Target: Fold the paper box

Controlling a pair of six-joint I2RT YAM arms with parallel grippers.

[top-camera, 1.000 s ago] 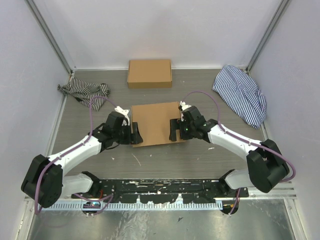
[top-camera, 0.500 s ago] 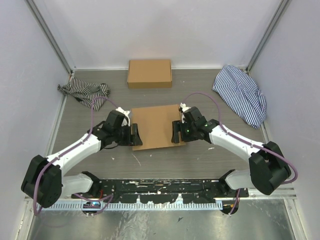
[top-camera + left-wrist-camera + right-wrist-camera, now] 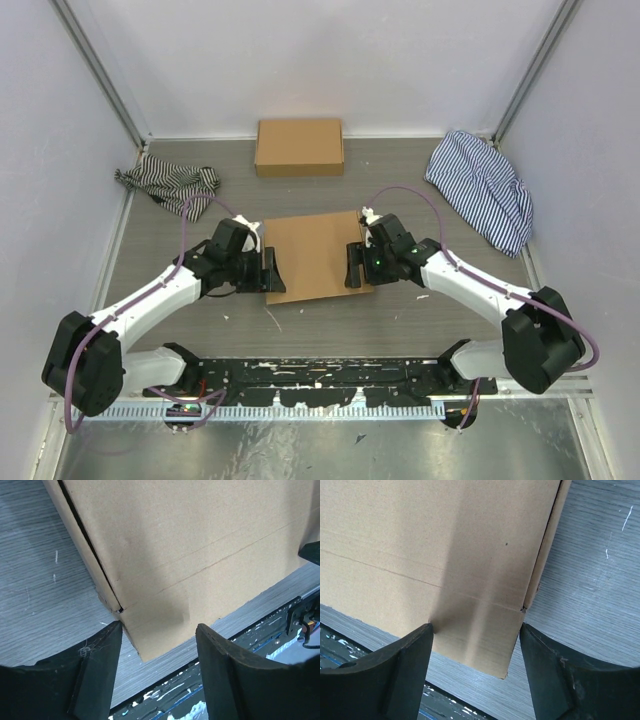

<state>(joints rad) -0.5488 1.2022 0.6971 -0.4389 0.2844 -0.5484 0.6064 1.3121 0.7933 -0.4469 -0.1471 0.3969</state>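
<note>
The paper box point(image 3: 313, 250) is a plain brown cardboard piece with crease lines, lying mostly flat in the middle of the table. My left gripper point(image 3: 272, 272) is partly open at its near left corner. In the left wrist view that corner point(image 3: 155, 640) lies between the two black fingers point(image 3: 95, 670) of the gripper point(image 3: 159, 652), with the left finger touching its edge. My right gripper point(image 3: 352, 268) is part shut on the near right corner. In the right wrist view the corner point(image 3: 490, 645) sits between the fingers point(image 3: 560, 675) of the gripper point(image 3: 476, 652). A folded side flap edge point(image 3: 542, 565) shows there.
A neat closed brown cardboard box point(image 3: 299, 147) stands at the back wall. A striped cloth point(image 3: 168, 183) lies at the back left and a larger one point(image 3: 482, 189) at the back right. The black mounting rail point(image 3: 320, 375) runs along the near edge.
Both grippers and the near edge of the cardboard have shifted slightly toward the near side of the table. The jaws have partly closed.
</note>
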